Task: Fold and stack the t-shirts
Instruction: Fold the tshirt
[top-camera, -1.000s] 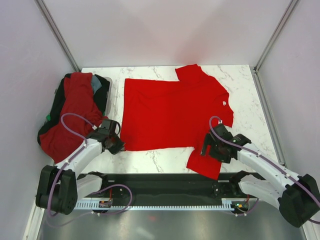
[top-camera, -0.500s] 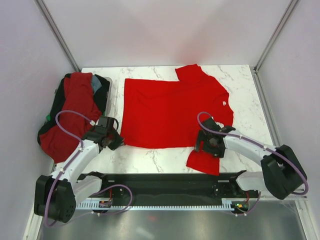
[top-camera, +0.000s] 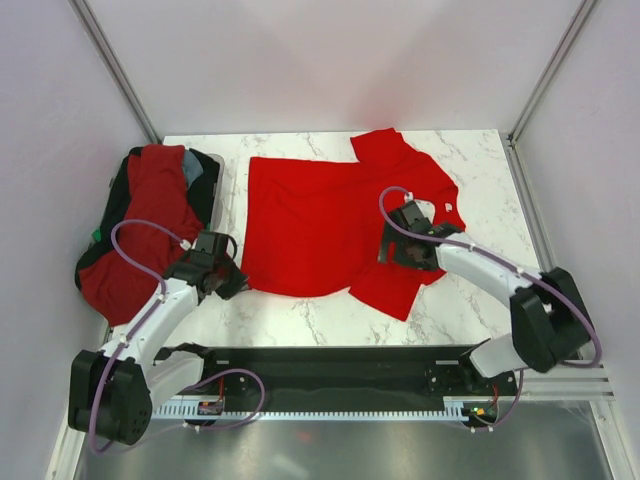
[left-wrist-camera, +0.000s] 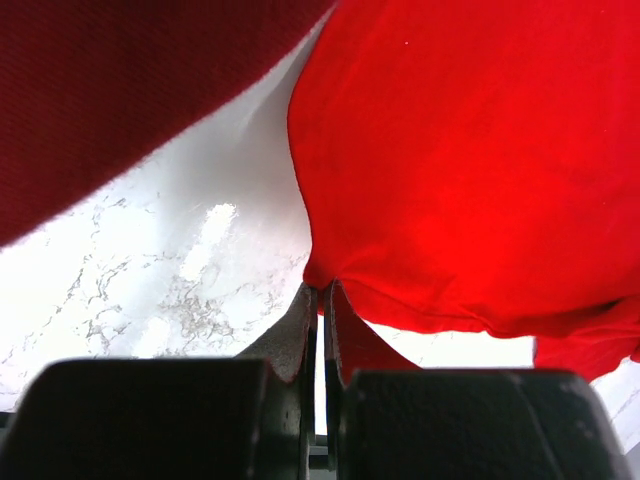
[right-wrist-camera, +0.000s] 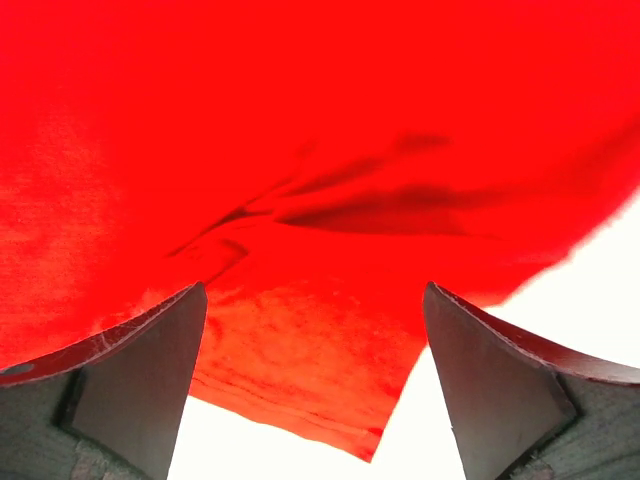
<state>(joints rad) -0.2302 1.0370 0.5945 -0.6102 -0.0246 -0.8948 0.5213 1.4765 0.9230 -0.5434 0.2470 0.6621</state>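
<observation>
Dark red t-shirts heap over a dark bin at the left edge of the bench. The left gripper is clenched on the near-left corner of a bright red t-shirt spread across the bench's middle. The right gripper, jaws spread wide, sits over the rumpled near-right sleeve.

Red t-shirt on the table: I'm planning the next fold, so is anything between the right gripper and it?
Nothing visible. The right gripper is open directly over the red t-shirt, and only its cloth and some bare table show between the fingers.
</observation>
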